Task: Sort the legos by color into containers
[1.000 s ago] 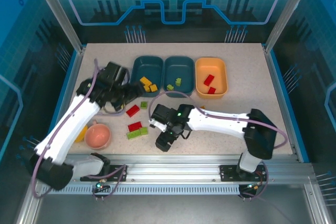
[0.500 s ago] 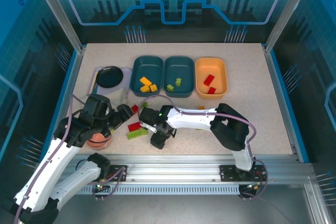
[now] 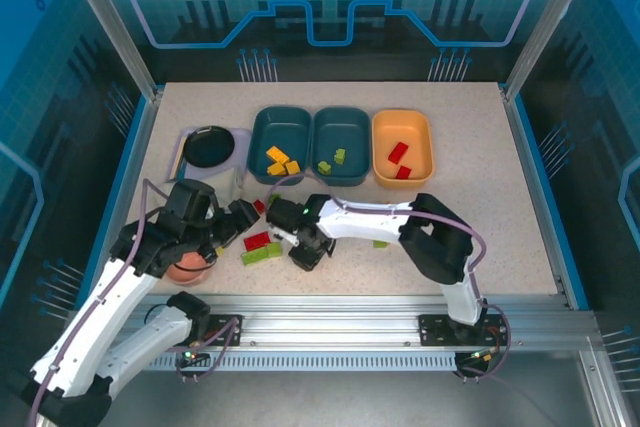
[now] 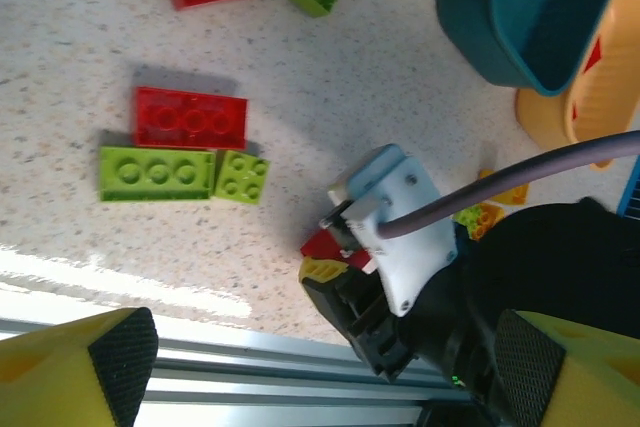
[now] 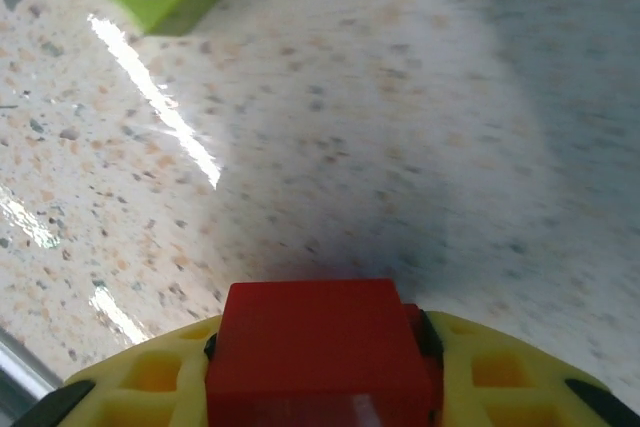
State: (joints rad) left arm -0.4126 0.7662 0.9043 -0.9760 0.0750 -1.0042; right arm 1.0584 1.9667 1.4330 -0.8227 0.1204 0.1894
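A red brick (image 5: pixel 310 332) lies down at the table (image 5: pixel 400 97), pinched between the yellow pads (image 5: pixel 140 375) of the right gripper (image 5: pixel 315 377), jaws narrow against its sides, presumably bound for the orange tray (image 3: pixel 415 137) where other reds lie; the left gripper (image 3: pixel 238 219) hovers near, spread wide and empty, likely standing clear of the pick.

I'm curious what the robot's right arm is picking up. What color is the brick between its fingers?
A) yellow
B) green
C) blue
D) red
D: in the right wrist view, a red brick sits pinched between the right arm's yellow fingers.
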